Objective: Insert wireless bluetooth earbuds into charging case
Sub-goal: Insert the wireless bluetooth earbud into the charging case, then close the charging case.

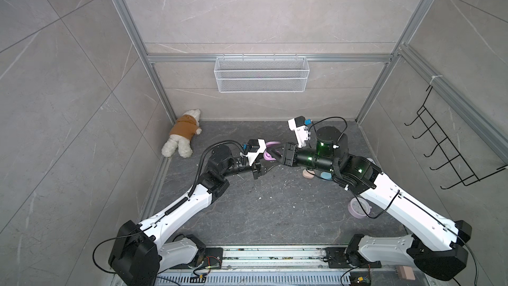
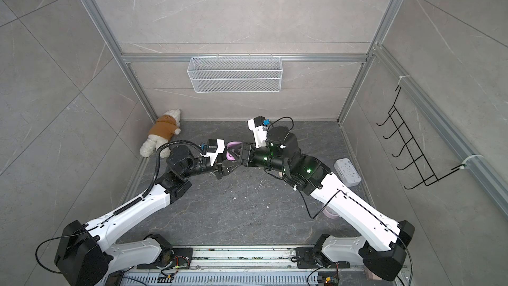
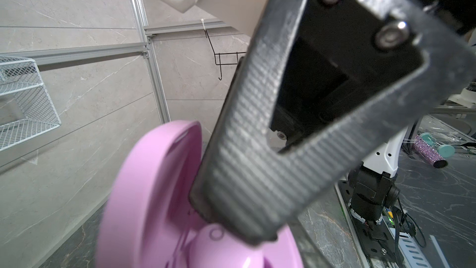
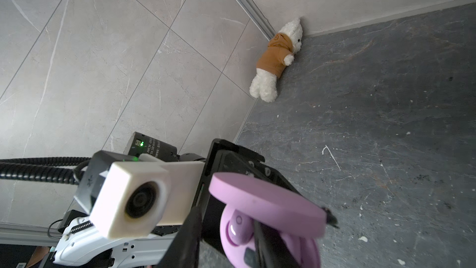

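Note:
My left gripper (image 1: 264,163) (image 2: 229,165) holds the lilac charging case (image 1: 268,156) (image 2: 229,156) (image 3: 144,202) above the back middle of the table. Its lid (image 4: 265,199) stands open. One lilac earbud (image 4: 235,228) (image 3: 213,243) sits in a well of the case. My right gripper (image 1: 275,154) (image 2: 237,153) (image 4: 226,217) reaches into the case from the right. Its jaws are open, one on each side of the earbud, with a gap on one side. One ribbed finger (image 3: 244,176) fills the left wrist view. Any other earbuds are out of view.
A peach case (image 1: 308,174) and a blue case (image 1: 325,176) lie under the right arm, and a pale lilac case (image 1: 358,207) lies nearer the front. A white power strip (image 2: 347,171) sits right. A plush bear (image 1: 182,133) fills the back left corner. White crumbs dot the table.

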